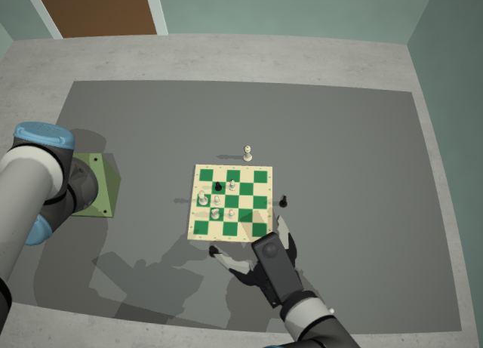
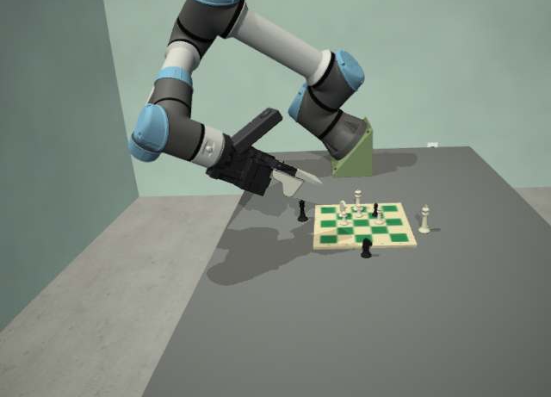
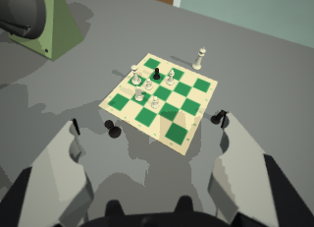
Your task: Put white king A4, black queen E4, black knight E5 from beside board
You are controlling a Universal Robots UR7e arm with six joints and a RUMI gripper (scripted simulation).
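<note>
The white king (image 1: 247,153) (image 2: 424,220) (image 3: 199,59) is seen as a tall, pale cream piece with a flared foot, upright on the table (image 1: 343,180) (image 2: 378,321) (image 3: 265,99), just beside the board (image 1: 246,176) (image 2: 328,231) (image 3: 198,95). Beside other edges, the glossless black queen (image 1: 213,250) (image 2: 302,211) (image 3: 113,129), slim-waisted and crowned, and the squat black knight (image 1: 283,201) (image 2: 366,248) (image 3: 219,117) are likewise found upright. Nothing is held by the gripper (image 1: 247,235) (image 2: 306,189) (image 3: 150,119); its fingers are spread wide above the table. In the top view the queen is partly covered by a fingertip, and in the wrist view the knight is overlapped by another. Seen from the wrist, the queen is reduced to dark rounded shapes. The board's edge markings are too small to be read, and the arm is cut off by the top view's borders.
</note>
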